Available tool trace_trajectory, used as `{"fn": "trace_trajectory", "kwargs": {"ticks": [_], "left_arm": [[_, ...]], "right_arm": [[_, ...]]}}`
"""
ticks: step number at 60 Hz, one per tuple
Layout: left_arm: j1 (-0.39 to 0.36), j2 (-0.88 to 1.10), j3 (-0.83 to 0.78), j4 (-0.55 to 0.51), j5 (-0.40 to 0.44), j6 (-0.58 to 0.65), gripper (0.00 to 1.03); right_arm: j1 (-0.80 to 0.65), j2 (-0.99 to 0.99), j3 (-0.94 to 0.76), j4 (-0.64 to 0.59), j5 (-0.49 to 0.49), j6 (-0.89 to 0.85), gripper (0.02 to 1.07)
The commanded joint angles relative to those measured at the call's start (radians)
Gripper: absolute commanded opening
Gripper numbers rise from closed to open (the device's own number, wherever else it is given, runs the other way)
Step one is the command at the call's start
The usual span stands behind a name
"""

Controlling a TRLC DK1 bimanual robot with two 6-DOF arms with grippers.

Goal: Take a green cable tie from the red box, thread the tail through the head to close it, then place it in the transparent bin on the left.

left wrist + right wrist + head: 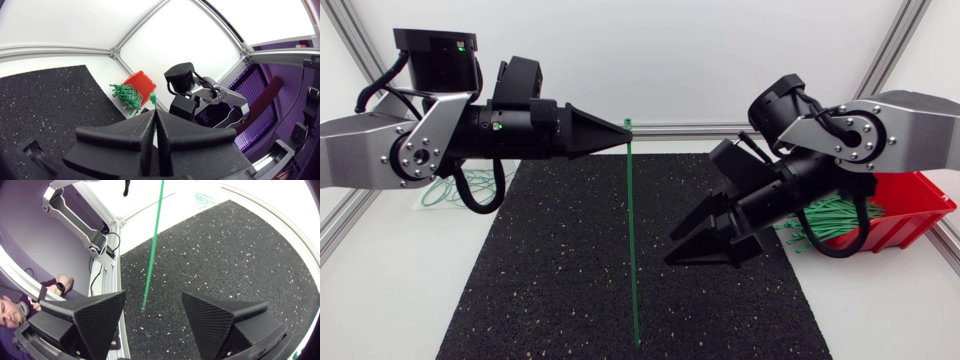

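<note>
Head view: the left gripper (623,130) is pressed together on the head end of a green cable tie (633,230). The tie hangs straight down over the black mat (550,260), its tail near the front edge. The right gripper (669,250) sits just right of the strap, well above the mat, with its fingers apart and empty. The red box (910,215) of spare ties lies far right. The clear bin (432,205) is at the far left behind the left arm, with looped ties in it.

Left wrist view: the left gripper (154,119) is clamped on the tie, and only its head (153,98) pokes above the tips. The red box (141,81) is beyond it.

Right wrist view: the right gripper (154,297) is wide open, and the tie's tail (145,301) hangs just ahead of the gap, touching neither finger.

Progress, as I judge it: one tie is out of the box, but it is not yet looped. Catching the tail, threading it through the head and dropping the tie in the bin remain.
</note>
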Motion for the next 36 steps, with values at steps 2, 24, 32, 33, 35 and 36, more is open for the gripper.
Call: {"fn": "trace_trajectory", "kwargs": {"ticks": [2, 24, 32, 33, 35, 36], "left_arm": [[0.039, 0.050, 0.042, -0.034, 0.053, -0.052, 0.04], [0.068, 0.107, 0.076, -0.119, 0.118, -0.065, 0.04], [0.065, 0.109, 0.076, -0.126, 0.118, -0.067, 0.04], [0.065, 0.109, 0.075, -0.128, 0.118, -0.067, 0.04], [0.064, 0.109, 0.075, -0.128, 0.118, -0.072, 0.04], [0.064, 0.109, 0.075, -0.128, 0.118, -0.076, 0.04]], "right_arm": [[-0.041, 0.018, 0.033, -0.045, 0.030, 0.045, 1.03], [-0.018, -0.085, -0.019, 0.121, 0.162, 0.014, 1.03], [0.002, -0.091, 0.014, 0.145, 0.216, -0.067, 1.03], [0.009, -0.096, 0.016, 0.147, 0.223, -0.087, 1.03], [0.031, -0.110, 0.011, 0.164, 0.249, -0.122, 1.03], [0.037, -0.114, 0.008, 0.174, 0.259, -0.130, 1.03]]}}
